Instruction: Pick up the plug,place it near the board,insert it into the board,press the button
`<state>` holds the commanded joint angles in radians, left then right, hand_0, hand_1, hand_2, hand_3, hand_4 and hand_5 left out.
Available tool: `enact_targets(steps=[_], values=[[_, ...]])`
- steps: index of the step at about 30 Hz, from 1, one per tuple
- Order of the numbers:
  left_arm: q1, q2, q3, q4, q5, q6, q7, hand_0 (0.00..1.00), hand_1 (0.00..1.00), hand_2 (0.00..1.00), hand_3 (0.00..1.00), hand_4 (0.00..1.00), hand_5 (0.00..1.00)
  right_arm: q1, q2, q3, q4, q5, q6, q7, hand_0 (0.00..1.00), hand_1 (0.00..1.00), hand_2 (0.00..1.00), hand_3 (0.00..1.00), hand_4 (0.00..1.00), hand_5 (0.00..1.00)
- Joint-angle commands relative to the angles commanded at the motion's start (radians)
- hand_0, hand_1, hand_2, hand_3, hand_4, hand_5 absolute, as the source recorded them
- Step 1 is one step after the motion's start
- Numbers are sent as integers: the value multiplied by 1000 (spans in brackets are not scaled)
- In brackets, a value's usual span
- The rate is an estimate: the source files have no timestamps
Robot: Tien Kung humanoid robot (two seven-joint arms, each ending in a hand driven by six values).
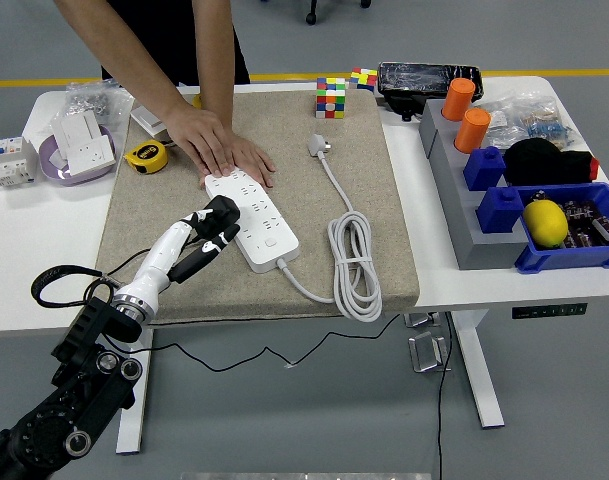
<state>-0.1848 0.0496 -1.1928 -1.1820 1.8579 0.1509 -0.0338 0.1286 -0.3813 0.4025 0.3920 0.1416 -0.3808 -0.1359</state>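
Low at left, the robot's left hand (212,228) hovers with fingers curled, grasping a black plug, touching the near-left edge of the white power strip (252,218). Beyond, a person's hand (219,150) presses the strip's far end. Its white plug (317,147) lies loose on the beige mat (364,190).

Power strip (252,219): smooth glossy white plastic. Mat (364,200): rough matt beige cloth. Counter (34,235): smooth white. Left hand (212,226): black/white plastic.

Power strip (252,219) on mat (364,120), coiled cord (354,265) right.
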Motion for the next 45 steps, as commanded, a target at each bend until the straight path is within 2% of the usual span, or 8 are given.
enact_targets(steps=[10,26,45], values=[[-52,13,48,28,32,-5,-1,983,971,910,873,998,998,2,-1,-1,0,-1,-1,0,790,741,732,757,998,998],[-124,37,107,56,148,-12,-1,986,966,905,871,998,998,7,-5,-15,2,-8,-5,-2,790,741,731,757,998,998],[-172,36,150,87,185,-22,1,992,964,902,866,998,998,8,-6,-21,2,-10,-6,-4,790,741,732,757,998,998]])
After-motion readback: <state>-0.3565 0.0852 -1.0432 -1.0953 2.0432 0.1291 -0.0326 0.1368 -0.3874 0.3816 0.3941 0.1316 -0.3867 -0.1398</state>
